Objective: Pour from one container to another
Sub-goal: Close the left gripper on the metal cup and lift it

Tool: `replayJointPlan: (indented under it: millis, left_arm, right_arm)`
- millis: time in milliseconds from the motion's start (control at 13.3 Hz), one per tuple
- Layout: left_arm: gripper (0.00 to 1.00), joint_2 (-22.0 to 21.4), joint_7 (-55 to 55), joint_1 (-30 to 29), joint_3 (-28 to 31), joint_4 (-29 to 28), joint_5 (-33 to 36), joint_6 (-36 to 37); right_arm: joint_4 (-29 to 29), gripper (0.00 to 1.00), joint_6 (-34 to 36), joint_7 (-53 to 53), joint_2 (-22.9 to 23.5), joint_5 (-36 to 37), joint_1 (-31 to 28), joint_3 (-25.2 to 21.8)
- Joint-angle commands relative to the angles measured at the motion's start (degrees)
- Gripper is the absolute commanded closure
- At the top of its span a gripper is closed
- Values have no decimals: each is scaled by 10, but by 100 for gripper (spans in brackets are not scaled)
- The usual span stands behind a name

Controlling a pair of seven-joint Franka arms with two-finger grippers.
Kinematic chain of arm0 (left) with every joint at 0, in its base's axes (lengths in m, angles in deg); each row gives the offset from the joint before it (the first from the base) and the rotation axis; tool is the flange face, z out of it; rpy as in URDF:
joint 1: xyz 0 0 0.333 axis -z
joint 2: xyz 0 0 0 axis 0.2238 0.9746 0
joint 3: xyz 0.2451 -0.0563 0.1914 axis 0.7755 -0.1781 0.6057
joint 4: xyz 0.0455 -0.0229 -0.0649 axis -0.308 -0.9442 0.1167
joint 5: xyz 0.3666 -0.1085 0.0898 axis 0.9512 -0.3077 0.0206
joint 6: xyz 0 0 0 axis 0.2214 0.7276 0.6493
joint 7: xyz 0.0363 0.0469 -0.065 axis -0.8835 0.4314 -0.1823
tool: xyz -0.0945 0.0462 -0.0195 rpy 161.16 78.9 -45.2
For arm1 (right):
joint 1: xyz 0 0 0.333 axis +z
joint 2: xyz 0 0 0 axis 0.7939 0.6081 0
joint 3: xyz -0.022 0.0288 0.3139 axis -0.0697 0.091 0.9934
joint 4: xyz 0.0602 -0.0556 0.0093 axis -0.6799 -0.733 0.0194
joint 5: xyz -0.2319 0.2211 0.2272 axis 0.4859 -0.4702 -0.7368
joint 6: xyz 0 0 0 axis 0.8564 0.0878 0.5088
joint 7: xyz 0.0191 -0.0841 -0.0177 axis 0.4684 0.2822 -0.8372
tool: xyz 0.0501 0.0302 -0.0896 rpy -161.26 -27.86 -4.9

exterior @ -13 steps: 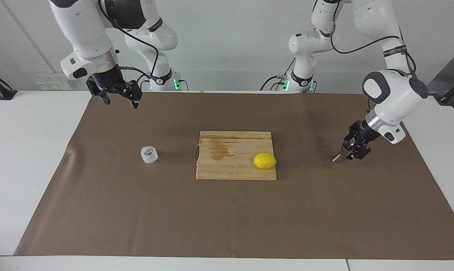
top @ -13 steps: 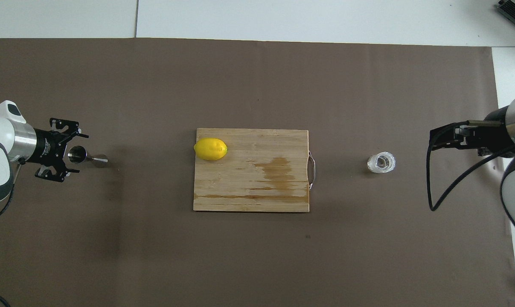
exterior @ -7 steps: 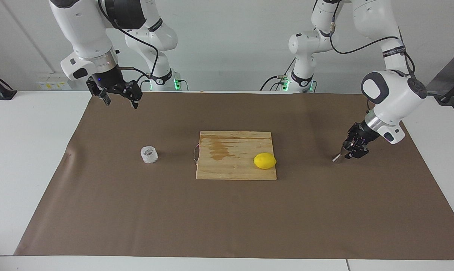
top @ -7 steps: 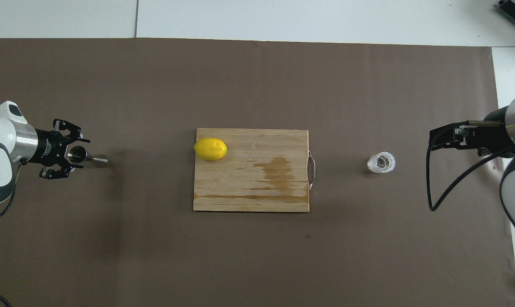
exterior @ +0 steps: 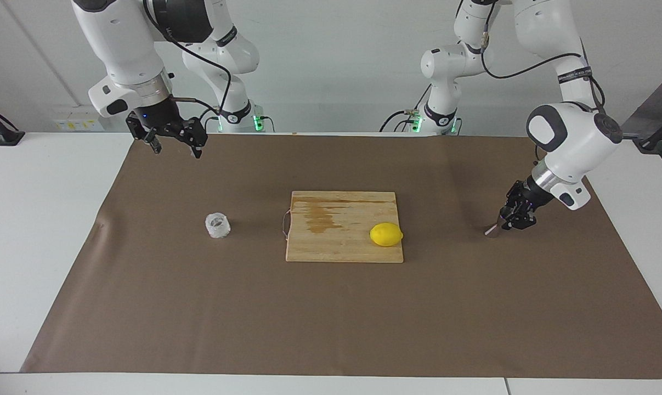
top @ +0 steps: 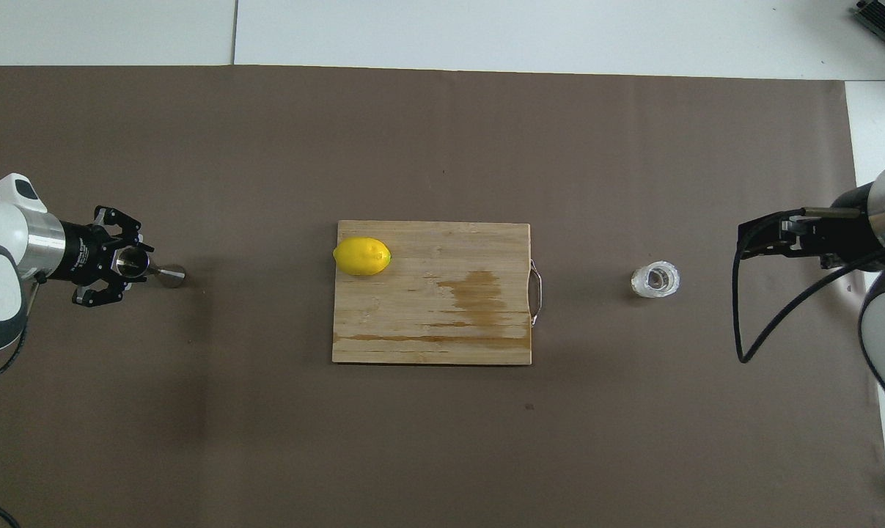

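The steel jigger (exterior: 492, 231) stands at the left arm's end of the brown mat, upright, with its lower end (top: 169, 275) on the mat. My left gripper (exterior: 514, 216) is low over it, and its fingers are closing around the jigger's upper cone (top: 130, 265). The clear, crinkled cup (exterior: 218, 225) stands alone at the right arm's end of the mat (top: 655, 279). My right gripper (exterior: 176, 148) hangs open in the air above the right arm's end of the mat, holding nothing, and shows at the side of the overhead view (top: 743, 238).
A wooden cutting board (exterior: 336, 241) with a metal handle lies mid-mat between cup and jigger (top: 427, 345). A yellow lemon (exterior: 386, 235) sits on it, toward the jigger's side (top: 361, 257). White tabletop (exterior: 40, 219) surrounds the mat.
My left gripper's fingers are closing in from wide open onto the jigger's upper cone. The right arm, cup, lemon and board have stayed still.
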Motion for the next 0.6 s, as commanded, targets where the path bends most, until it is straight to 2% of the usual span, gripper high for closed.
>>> replayJointPlan:
  millis: [0,75,226,376,527]
  left_arm:
    - [63,-3,0,-2,-2,-6,-10,-8]
    - [68,-3,-1,-2,-2,-4,-12,-8]
    - [70,1,-4,1,-2,14,-20,6]
    - [70,22,-10,9,-2,80,-28,61]
    - [70,24,-34,22,-2,114,-27,87]
  right_arm:
    - [-5,0,-4,-6,-3,-8,-6,4]
    - [-5,0,-4,-6,-3,-8,-6,4]
    - [-6,0,-4,-4,-3,-8,-6,4]
    - [-5,0,-4,-4,-3,-9,-6,4]
    - [-5,0,-4,-4,-3,-10,-6,4]
